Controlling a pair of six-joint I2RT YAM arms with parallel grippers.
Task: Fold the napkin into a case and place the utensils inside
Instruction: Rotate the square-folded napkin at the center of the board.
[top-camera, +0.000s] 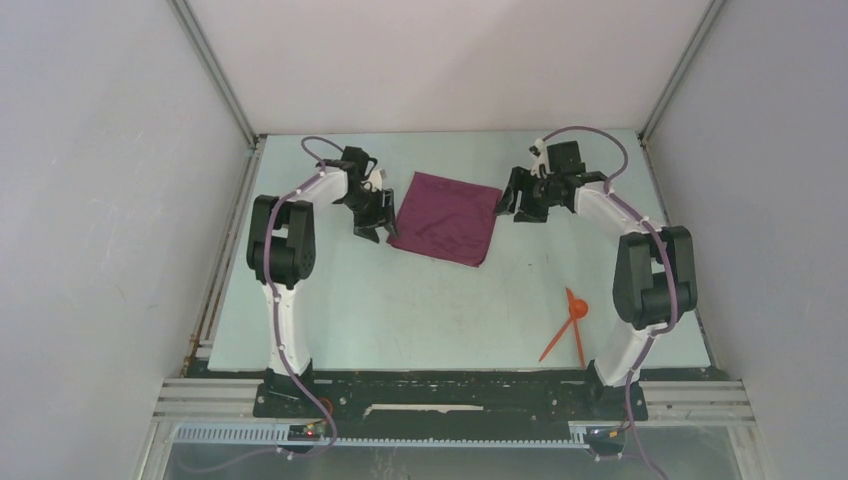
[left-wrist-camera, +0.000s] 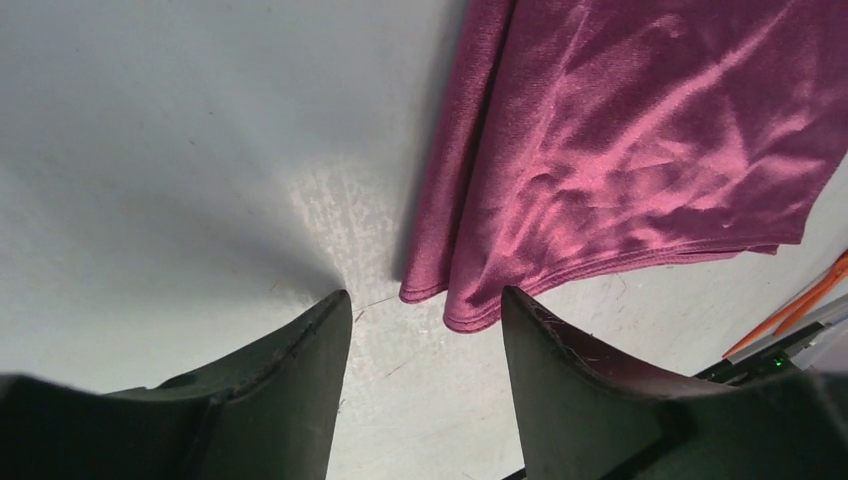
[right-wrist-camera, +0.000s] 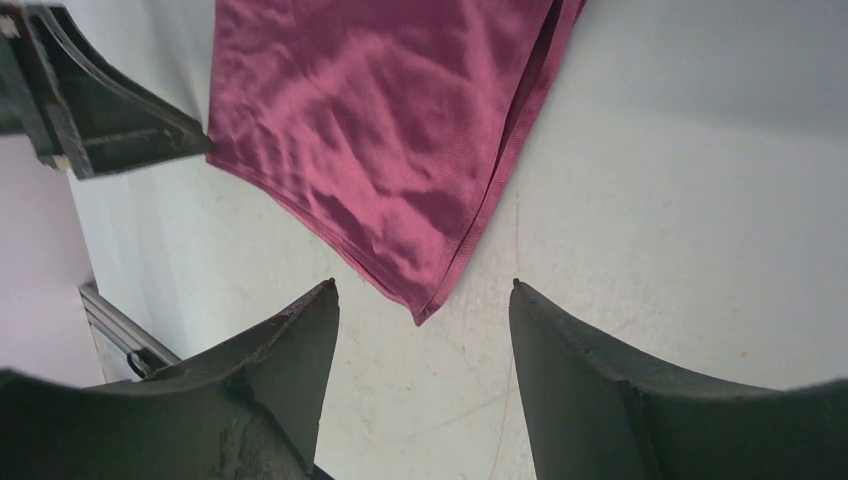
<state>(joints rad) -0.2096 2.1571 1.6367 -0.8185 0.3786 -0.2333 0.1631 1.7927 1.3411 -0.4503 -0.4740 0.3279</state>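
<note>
The plum-purple napkin (top-camera: 445, 217) lies flat at the back middle of the table, folded into a layered, roughly square shape rather than a narrow case. My left gripper (top-camera: 367, 230) stands just off its left edge, open and empty. In the left wrist view a napkin (left-wrist-camera: 620, 150) corner lies just ahead of the left gripper (left-wrist-camera: 425, 295). My right gripper (top-camera: 515, 208) is open and empty off the right edge. The right wrist view shows a pointed corner of the napkin (right-wrist-camera: 380, 130) just beyond the right gripper (right-wrist-camera: 422, 285). The two orange-red utensils (top-camera: 572, 322) lie crossed near the right arm's base.
The pale table (top-camera: 400, 310) is walled by white panels on the left, back and right. A black metal rail (top-camera: 450, 395) runs along the near edge by the arm bases. An orange utensil tip (left-wrist-camera: 800, 305) shows at the right edge of the left wrist view.
</note>
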